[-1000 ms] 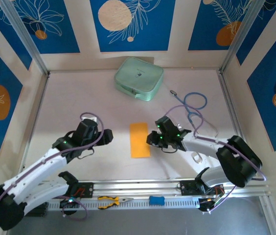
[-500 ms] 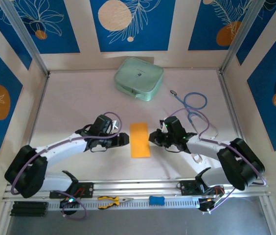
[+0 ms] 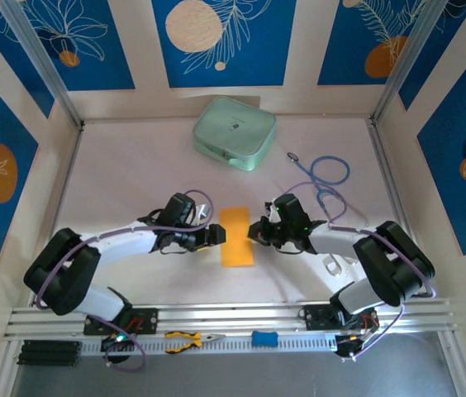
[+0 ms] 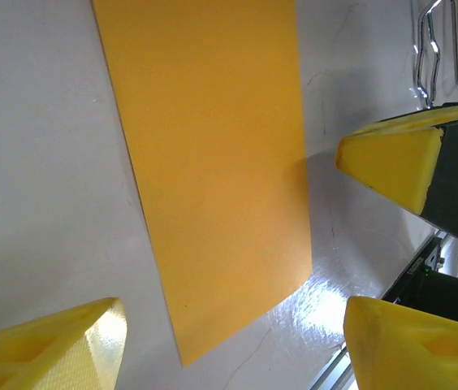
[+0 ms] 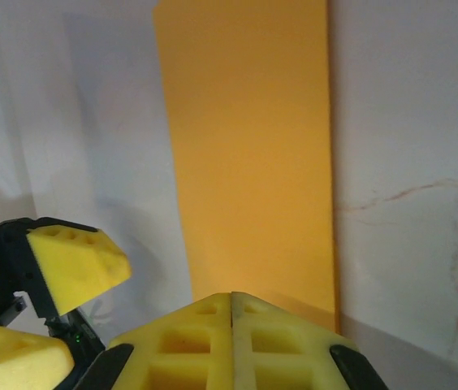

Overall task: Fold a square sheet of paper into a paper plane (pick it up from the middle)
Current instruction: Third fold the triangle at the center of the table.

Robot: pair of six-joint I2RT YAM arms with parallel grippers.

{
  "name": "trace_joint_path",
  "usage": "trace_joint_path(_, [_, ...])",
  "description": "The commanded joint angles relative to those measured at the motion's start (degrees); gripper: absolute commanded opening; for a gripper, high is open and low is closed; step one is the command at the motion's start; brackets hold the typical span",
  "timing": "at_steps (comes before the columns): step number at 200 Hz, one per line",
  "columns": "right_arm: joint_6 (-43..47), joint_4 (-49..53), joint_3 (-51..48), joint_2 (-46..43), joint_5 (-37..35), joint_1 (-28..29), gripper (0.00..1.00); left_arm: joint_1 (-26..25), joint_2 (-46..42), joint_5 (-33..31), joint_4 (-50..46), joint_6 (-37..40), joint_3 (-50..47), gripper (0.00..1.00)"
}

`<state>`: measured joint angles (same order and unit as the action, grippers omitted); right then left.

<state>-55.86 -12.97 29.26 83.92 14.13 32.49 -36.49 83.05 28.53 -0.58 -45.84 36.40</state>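
Paper sheet [image 3: 235, 236] lies flat between 2 tools: left tool [image 3: 216, 236] released, right tool [image 3: 254, 231] clenched beside its edge. Judged light, limp, slippery; pinch mid-edge.

Pale, matt table [image 3: 126, 178], walled on the left, right and far sides, faintly scratched and cracked where seen close up. Flat at its middle, an orange-yellow sheet of paper [image 3: 236, 236], plain, an upright oblong with its long sides running near to far. At the far edge, just left of centre, a pale green rounded-square case [image 3: 235, 132], well apart from the paper. To the right of the case, a blue stethoscope [image 3: 349, 171], tubing looped on the surface. Along the near edge, a metal rail [image 3: 233, 314], with orange-handled pliers [image 3: 187, 338] and a small blue grip [image 3: 264, 338] lying side by side.
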Motion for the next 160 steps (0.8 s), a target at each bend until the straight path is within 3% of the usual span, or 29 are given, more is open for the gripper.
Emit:
trace_joint_path(1, [0.96, -1.58, 1.32, 1.99, 3.77, -0.32, 0.06, 0.51, 1.22, 2.12, 1.99, -0.74, -0.1, 0.7])
trace_joint_path(110, [-0.39, -8.79, -4.52, 11.52, 4.91, -1.79, 0.06, 0.46, 8.28, 3.87, 2.6, 0.67, 2.35, 0.65])
trace_joint_path(160, [-0.38, -8.84, -4.65, 11.4, 5.21, -1.9, 0.06, 0.47, 10.97, 5.96, 4.78, -0.1, 3.41, 0.54])
